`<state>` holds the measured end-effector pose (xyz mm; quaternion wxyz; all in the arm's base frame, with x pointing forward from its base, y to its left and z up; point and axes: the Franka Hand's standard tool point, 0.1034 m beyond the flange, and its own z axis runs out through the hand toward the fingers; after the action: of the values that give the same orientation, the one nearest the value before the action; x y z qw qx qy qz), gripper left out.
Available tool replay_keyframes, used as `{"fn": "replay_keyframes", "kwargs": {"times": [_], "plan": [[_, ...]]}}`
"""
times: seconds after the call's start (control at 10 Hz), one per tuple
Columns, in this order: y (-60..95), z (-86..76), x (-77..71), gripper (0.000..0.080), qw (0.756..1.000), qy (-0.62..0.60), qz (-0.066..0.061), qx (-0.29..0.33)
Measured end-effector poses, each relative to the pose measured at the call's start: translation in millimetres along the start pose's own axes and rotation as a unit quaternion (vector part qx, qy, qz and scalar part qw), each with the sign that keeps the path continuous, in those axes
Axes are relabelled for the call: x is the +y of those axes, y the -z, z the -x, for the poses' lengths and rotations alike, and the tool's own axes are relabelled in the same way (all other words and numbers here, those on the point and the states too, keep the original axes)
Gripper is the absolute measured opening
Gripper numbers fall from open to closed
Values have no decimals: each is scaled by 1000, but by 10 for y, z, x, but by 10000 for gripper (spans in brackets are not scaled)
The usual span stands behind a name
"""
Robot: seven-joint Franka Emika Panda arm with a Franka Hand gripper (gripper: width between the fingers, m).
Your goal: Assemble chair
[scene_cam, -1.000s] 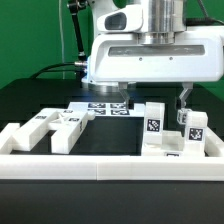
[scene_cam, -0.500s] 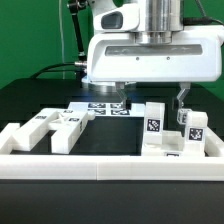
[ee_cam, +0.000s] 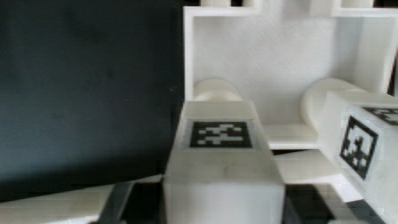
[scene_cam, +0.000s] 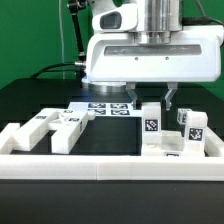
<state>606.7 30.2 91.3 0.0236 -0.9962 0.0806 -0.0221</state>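
Starting at the exterior view's left, well out from the marker board (scene_cam: 105, 108): two low chair parts lie flat on the black table (scene_cam: 20, 100). The first low part (scene_cam: 25, 135) sits farthest out. The second low part (scene_cam: 68, 132) is just beside it, on the side nearer the marker board, with tags facing up on both.

On to the marker board itself, flat on the table, its tags peeking out from under the big white arm (scene_cam: 150, 55).

Now to the exterior view's right of the marker board, and here's the action. The gripper (scene_cam: 152, 99) hangs straight down over the upright block (scene_cam: 152, 125), a chair piece standing on end with a tag on its front face. One dark finger (scene_cam: 168, 97) shows just beside the block's top corner, on the side away from the marker board; the other finger shows on the opposite side.

The wrist view puts that same upright block (ee_cam: 219, 150) squarely between the two fingers, with no room on either side. The jaws stand part-way in, straddling the block. Are they actually pressing on it? Most likely, yes.

Further from the marker board, a second upright block (scene_cam: 193, 127) stands near the first, tag forward, not touched by the gripper. It shows in the wrist view too (ee_cam: 365, 140).
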Motion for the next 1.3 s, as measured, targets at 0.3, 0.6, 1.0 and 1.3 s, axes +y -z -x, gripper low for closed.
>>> {"fn": "replay_keyframes", "kwargs": {"times": [0.3,0.6,1.0,1.3], "plan": [[-2,3,-7,288,995,-95,-1,0],[-9,48,-63,290,969,-247,-1,-1],[-24,59,-150,290,889,-457,-6,-2],[-26,57,-189,290,829,-559,-8,-4]]}}
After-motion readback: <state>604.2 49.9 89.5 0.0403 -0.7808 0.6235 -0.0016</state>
